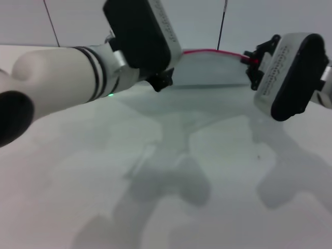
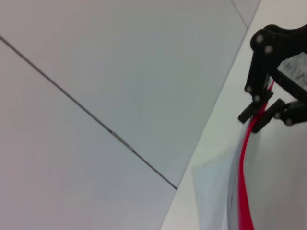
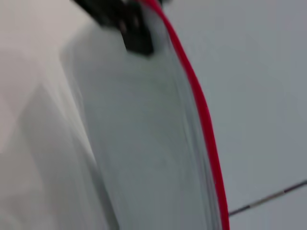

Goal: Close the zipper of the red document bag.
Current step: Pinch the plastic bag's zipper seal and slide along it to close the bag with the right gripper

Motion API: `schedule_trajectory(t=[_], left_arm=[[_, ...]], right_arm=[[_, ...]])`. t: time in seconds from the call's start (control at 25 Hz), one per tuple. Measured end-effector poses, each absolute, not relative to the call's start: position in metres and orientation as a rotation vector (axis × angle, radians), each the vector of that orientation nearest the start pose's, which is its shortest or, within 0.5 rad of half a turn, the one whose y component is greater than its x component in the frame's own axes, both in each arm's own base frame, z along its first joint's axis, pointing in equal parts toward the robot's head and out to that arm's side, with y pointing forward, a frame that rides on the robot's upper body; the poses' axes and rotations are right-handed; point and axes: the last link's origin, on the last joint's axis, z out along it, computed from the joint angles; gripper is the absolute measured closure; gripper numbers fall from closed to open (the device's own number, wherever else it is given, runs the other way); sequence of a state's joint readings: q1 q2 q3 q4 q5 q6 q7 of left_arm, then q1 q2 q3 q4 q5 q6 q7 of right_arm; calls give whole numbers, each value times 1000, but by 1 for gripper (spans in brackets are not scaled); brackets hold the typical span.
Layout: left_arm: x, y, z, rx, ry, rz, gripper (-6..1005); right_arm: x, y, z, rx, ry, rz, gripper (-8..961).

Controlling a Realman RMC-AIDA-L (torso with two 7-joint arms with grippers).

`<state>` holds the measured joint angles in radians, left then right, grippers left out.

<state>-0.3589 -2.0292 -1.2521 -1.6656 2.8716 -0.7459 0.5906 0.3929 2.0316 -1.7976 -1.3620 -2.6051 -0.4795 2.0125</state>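
Observation:
The red document bag (image 1: 212, 70) is held up on edge above the far part of the table, between my two grippers. Its zipper (image 1: 212, 51) runs as a thin red strip along the top edge. My left gripper (image 1: 162, 79) is at the bag's left end, and in the right wrist view its black fingers (image 3: 134, 33) are shut on the bag (image 3: 139, 134) just below the zipper (image 3: 201, 110). My right gripper (image 1: 252, 59) is at the right end. In the left wrist view this right gripper (image 2: 257, 115) pinches the zipper (image 2: 243, 182). The slider is hidden.
The white table (image 1: 207, 181) spreads in front of the bag, with only the arms' shadows on it. A pale wall with thin dark seams (image 2: 96, 115) stands close behind the bag. My left forearm (image 1: 57, 83) crosses the left side of the head view.

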Motion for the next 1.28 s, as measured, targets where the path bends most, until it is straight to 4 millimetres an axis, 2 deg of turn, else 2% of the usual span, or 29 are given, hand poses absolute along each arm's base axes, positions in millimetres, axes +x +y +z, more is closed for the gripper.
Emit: schedule_trajectory(t=[0.2,0.56,0.92,1.28], left_arm=[[-115,354,0,-2226,37,101,934],[-120,351,12,-2190,20,89,934],[-124,350,14,-2189,23,106,933],[-124,351,16,-2181,25,107,933]], right_arm=[[175,400,-12,-2193,-243,-224,883],[202,411,3,-2134,-147,-254,883],[215,414,9,-2107,-115,-270,882],[215,415,9,-2102,-130,-280,882]])
